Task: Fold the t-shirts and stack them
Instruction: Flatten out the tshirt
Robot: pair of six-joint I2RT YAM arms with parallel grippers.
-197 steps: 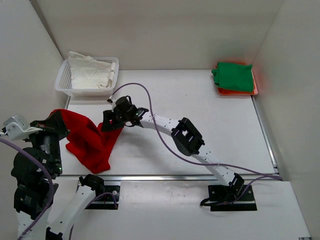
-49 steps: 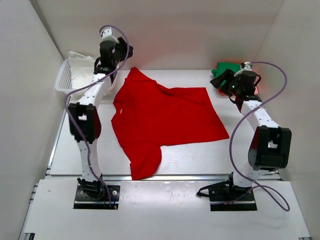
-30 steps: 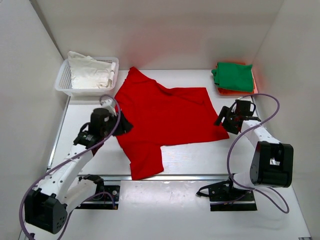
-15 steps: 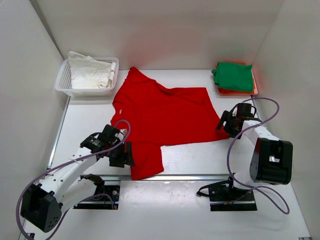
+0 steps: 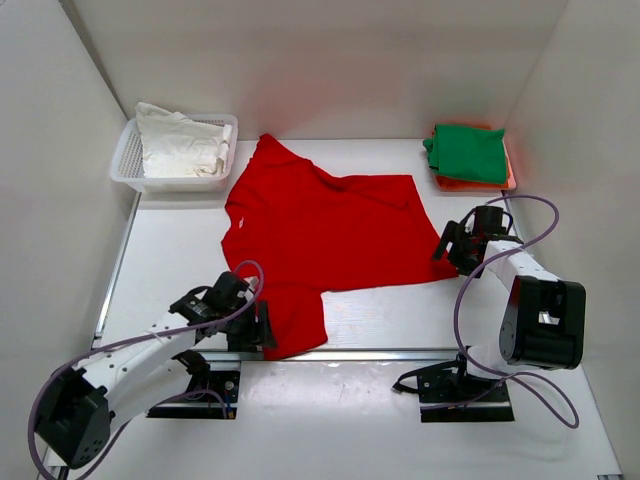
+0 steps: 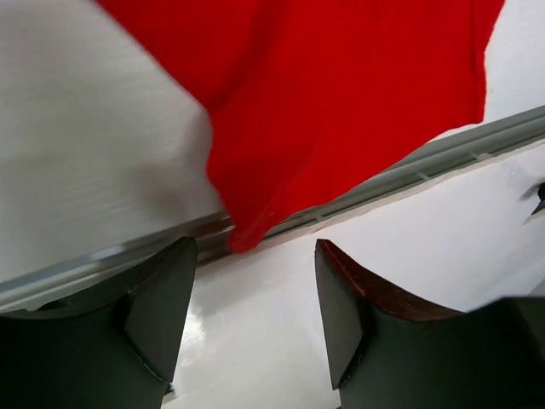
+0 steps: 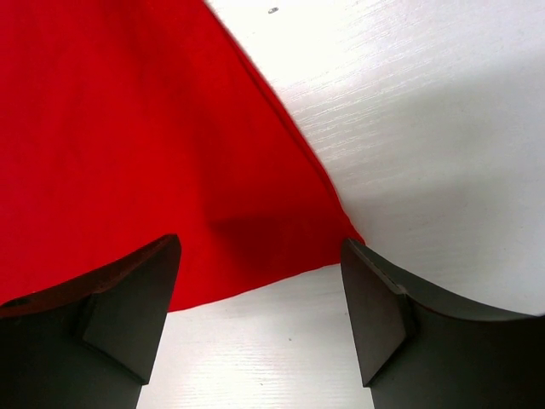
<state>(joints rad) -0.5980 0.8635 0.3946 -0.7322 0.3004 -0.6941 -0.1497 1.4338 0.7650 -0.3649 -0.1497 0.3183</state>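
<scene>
While both grippers stand open with nothing between their fingers, we judge the step in hand to be a new grasp on the red t-shirt (image 5: 330,225). It lies spread flat across the middle of the table (image 5: 420,320).

Position. The left gripper (image 5: 258,326) sits low at the near sleeve, whose tip hangs over the rail (image 6: 443,149) at the table's near edge. In the left wrist view that tip lies ahead of the gap between the parted fingers and is not yet inside it. The right gripper (image 5: 448,250) sits at the near right corner of the hem. In the right wrist view that corner lies on the table, at the tip of the right-hand finger.

Procedure. We would advance each gripper until the cloth sits well inside the jaws, then close on its full thickness, not on the extreme tip. Both arms should lift together so that the shirt does not skew.

Orientation. We read the long axis as running left to right, slightly tilted. The hem faces right, and the sleeves point to the far left and toward the near edge. The collar cannot be made out.

The green t-shirt (image 5: 466,152) lies folded on the orange t-shirt (image 5: 508,182) at the far right corner, well apart.
</scene>
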